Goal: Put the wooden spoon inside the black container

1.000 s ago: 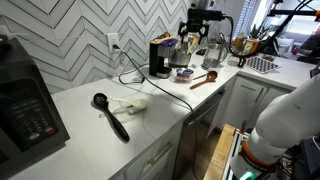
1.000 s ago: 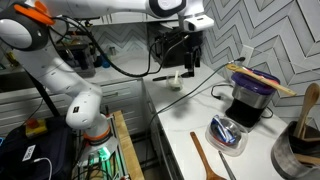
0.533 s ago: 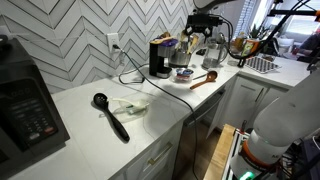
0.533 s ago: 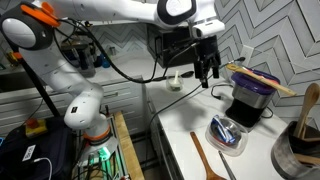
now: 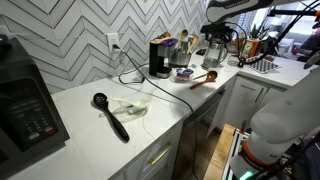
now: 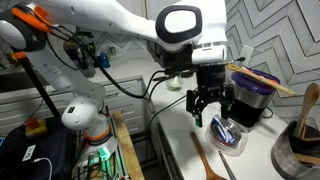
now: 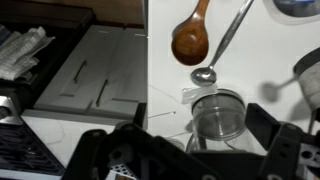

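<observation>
We hold our claw (image 6: pixel 210 116) spread wide and empty near the wooden spoon (image 7: pixel 190 42). Next we should drop down and pinch its handle.

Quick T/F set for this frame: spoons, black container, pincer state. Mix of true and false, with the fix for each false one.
1. The wooden spoon lies on the counter, not held. True.
2. The pincer is shut on the wooden spoon. False: it is open and empty, above the counter.
3. A metal spoon lies right beside the wooden spoon. True.
4. The black spoon stands inside the black container. False: it lies flat on the counter, well apart from the container.
</observation>
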### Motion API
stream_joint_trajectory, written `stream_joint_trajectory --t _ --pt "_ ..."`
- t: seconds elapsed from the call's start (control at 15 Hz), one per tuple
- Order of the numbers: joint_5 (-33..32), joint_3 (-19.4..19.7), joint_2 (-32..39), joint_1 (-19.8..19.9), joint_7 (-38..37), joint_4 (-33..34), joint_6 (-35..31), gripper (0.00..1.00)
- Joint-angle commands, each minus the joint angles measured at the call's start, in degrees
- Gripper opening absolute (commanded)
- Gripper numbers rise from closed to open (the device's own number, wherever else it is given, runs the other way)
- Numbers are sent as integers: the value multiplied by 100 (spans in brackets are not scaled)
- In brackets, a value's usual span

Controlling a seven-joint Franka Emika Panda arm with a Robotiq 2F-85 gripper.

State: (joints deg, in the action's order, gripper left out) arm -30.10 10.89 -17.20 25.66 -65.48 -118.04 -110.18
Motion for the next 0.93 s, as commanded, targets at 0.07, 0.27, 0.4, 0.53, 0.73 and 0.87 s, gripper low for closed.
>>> stream_joint_trajectory --t 0.07,0.27,0.4,0.53,0.73,0.87 --pt "-217 164 -101 -16 -524 -264 218 100" --pt "-295 184 -233 28 -837 -543 329 100" --pt "-296 180 -262 29 -868 -552 340 100" --pt "-224 207 -235 -8 -767 -585 268 100" --pt "184 580 -139 -136 204 -934 -384 100" --pt "372 765 91 -83 784 -1104 -722 100"
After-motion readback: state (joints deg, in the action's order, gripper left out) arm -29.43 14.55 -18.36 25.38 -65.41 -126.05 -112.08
